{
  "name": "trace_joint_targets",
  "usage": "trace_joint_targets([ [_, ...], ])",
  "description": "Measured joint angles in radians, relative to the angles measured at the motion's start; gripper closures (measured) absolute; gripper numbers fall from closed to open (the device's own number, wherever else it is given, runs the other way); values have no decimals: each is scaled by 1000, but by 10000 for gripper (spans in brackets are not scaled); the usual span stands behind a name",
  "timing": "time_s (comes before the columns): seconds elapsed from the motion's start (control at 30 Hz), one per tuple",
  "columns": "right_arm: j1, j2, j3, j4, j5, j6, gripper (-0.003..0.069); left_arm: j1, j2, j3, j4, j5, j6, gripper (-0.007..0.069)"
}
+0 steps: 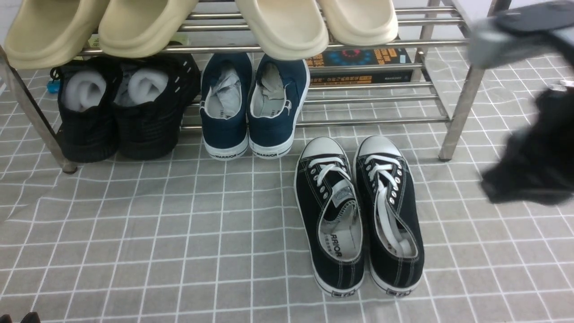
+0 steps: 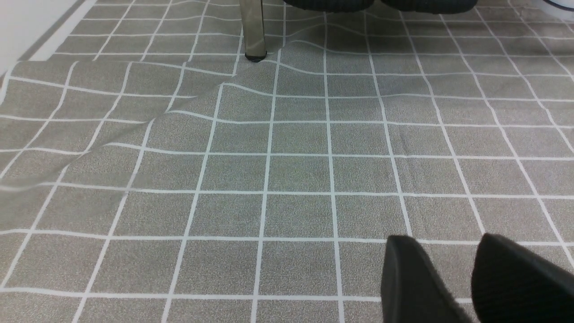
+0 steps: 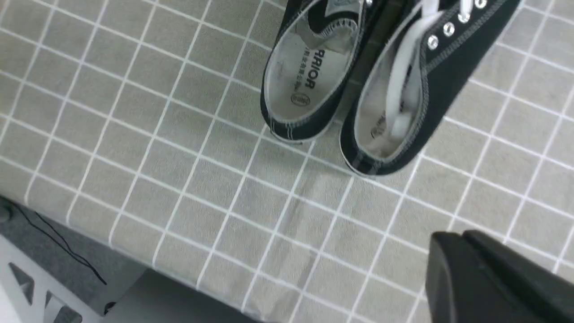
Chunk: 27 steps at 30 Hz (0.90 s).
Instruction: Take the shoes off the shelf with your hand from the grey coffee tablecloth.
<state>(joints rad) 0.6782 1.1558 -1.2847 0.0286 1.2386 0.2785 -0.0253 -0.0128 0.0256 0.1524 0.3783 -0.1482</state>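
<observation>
The black canvas sneakers stand side by side on the grey grid tablecloth before the steel shoe rack, the right gripper pressed together, empty, clear of them: task apparently done.

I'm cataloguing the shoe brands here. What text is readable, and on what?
"WARRIOR": heel strips of the navy sneakers.
"RRIOR", start hidden: insole of one black canvas shoe.
Lettering on the book, the insole's small print, and that pair's heel tabs: too blurred to read.
</observation>
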Motion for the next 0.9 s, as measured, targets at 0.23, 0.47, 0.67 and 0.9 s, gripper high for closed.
trace_joint_targets([
  [0.23,0,-381,374,-13,-281,0,674,0,0,0,0,0,0,385],
  [0.47,0,-515,695,-14,-801,0,673,0,0,0,0,0,0,385],
  [0.67,0,-517,752,-15,-912,0,671,0,0,0,0,0,0,385],
  [0.9,0,-517,752,-15,-919,0,667,0,0,0,0,0,0,385],
])
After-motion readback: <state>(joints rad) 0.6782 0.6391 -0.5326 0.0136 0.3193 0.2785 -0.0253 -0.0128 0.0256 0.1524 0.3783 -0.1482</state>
